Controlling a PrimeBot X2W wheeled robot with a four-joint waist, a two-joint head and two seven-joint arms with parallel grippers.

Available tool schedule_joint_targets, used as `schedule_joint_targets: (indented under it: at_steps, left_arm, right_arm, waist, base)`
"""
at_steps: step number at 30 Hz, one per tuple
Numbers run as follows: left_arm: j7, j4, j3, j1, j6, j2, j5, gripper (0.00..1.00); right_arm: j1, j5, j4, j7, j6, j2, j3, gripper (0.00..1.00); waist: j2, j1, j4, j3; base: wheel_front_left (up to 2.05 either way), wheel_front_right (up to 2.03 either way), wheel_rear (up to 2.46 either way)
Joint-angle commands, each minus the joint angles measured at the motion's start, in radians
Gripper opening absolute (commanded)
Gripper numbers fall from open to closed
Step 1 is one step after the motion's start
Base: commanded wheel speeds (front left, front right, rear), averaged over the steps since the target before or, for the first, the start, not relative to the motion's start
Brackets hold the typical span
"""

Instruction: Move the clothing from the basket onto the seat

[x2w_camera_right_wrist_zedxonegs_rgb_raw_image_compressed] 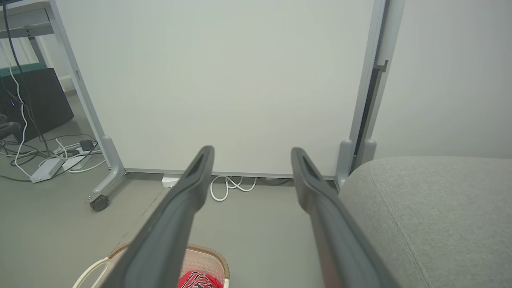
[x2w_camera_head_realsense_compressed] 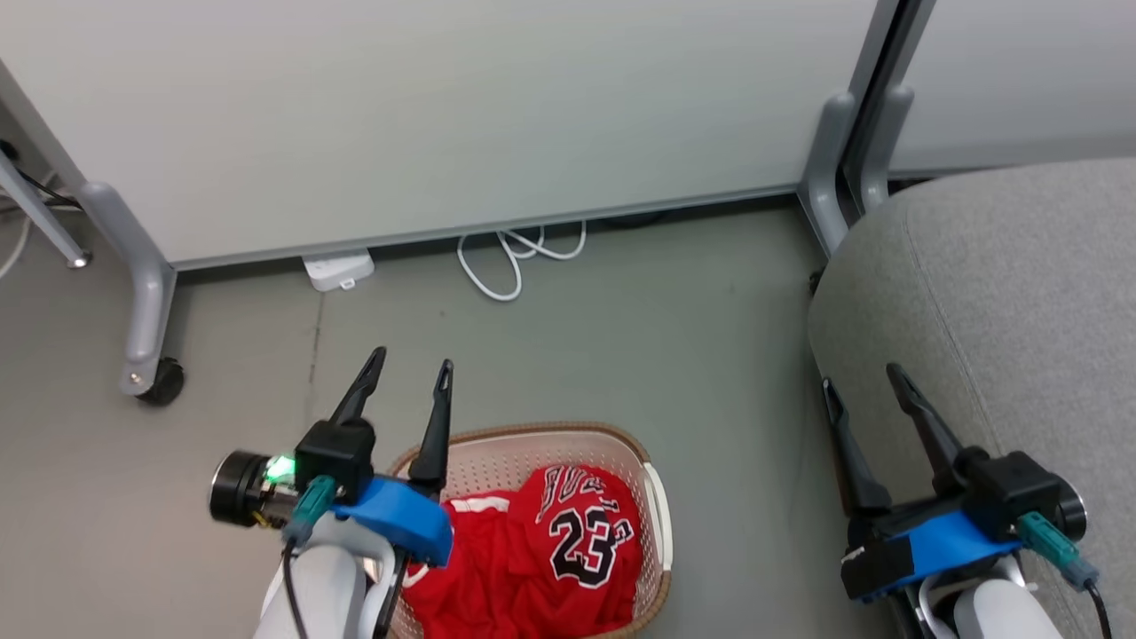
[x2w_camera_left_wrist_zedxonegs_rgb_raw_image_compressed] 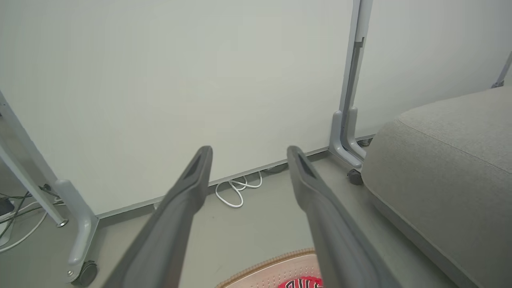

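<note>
Both spread empty: left tool [x2w_camera_head_realsense_compressed: 413,359] at the basket's rim, right tool [x2w_camera_head_realsense_compressed: 859,376] well aside.

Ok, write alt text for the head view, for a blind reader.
Red clothing, a number 23 jersey on top, lies in a cream basket on the grey floor. The left claw is open over the basket's left rim; the right claw is open at the edge of the grey seat.

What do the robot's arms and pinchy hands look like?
The left gripper and right gripper each have two long, dark, pointed jaws on a black block with a bright blue bracket. A teal plug with a black cable sits on each. The forearms are pale. A green light glows on the left one.
</note>
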Motion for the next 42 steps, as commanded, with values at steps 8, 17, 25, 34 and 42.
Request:
schedule_joint_targets:
  at_steps: [8,17,25,34,42]
  left_arm:
    - [-0.002,0.201,-0.104,-0.2,-0.027,0.056,0.058,1.0]
    - [-0.002,0.468,-0.287,-0.398,-0.03,0.109,0.084,1.0]
    - [0.01,0.682,-0.511,-0.564,-0.031,0.135,0.054,1.0]
    - [0.051,0.781,-0.748,-0.668,-0.031,0.136,-0.055,1.0]
    - [0.103,0.784,-0.898,-0.746,-0.031,0.173,-0.181,1.0]
  right_arm:
    - [-0.104,0.016,-0.029,-0.004,0.0,-0.026,0.029,1.0]
    - [-0.207,0.025,-0.055,-0.004,0.0,-0.034,0.044,1.0]
    - [-0.303,0.033,-0.085,-0.004,0.0,-0.031,0.062,1.0]
    - [-0.381,0.036,-0.119,-0.004,0.0,-0.033,0.072,1.0]
    - [-0.429,0.04,-0.159,-0.004,0.0,-0.027,0.08,1.0]
  waist:
    - [0.0,0.0,-0.079,0.177]
    - [0.0,0.0,-0.149,0.35]
    - [0.0,0.0,-0.204,0.519]
    - [0.0,0.0,-0.24,0.668]
    - [0.0,0.0,-0.265,0.788]
  base:
    - [0.0,0.0,0.0]
    - [0.0,0.0,0.0]
    - [0.0,0.0,0.0]
    - [0.0,0.0,0.0]
    - [0.0,0.0,0.0]
